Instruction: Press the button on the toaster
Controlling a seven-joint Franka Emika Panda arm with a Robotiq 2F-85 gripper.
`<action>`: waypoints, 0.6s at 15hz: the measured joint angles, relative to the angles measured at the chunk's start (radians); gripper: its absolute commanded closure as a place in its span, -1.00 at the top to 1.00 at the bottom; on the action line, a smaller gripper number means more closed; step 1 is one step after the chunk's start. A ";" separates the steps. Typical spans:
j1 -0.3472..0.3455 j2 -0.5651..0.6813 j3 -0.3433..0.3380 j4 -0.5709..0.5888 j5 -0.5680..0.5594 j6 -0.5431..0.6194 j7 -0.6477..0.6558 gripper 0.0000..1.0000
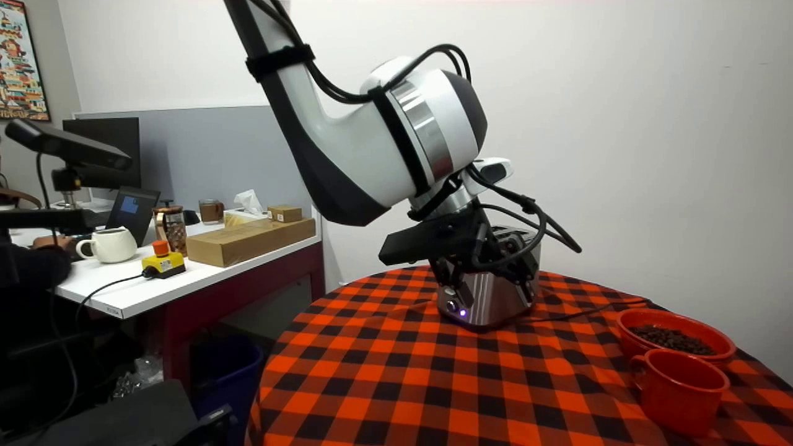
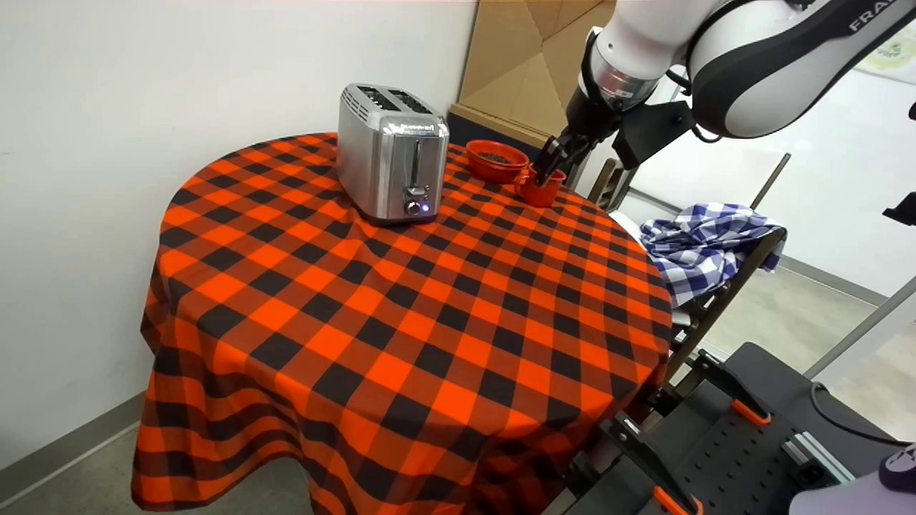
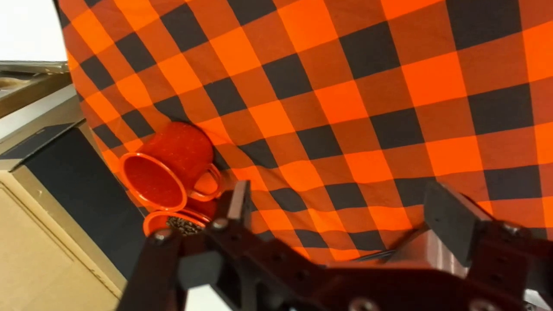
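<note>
- One boxy, two-slot, silver metal toaster [image 2: 390, 159] stood on the red-and-black checked surface [image 2: 429, 322], its small bluish light [image 2: 425, 207] lit.
- Black metal claw [image 3: 341, 207] hung apart from it, fingers [image 3: 451, 224] spread.

A red-and-black checked cloth [image 2: 401, 307] covers the table [image 2: 515, 300]. On it stand a silver toaster [image 2: 390, 157], a red mug [image 2: 539, 194] and a red bowl [image 2: 494, 171], perhaps two nested.

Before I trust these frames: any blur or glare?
Wrist view: the near gripper looks soft, the checked tablecloth crisper; in an exterior view, reflections brighten the front of the silver two-slot toaster; in both exterior views, its indicator light glows.
</note>
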 measured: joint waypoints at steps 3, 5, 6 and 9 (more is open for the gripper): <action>0.001 0.083 0.002 0.049 0.008 0.050 0.001 1.00; 0.002 0.141 0.010 0.087 0.017 0.075 0.001 1.00; 0.002 0.168 0.017 0.106 0.023 0.081 0.001 1.00; 0.002 0.247 0.046 0.160 0.064 0.094 -0.004 1.00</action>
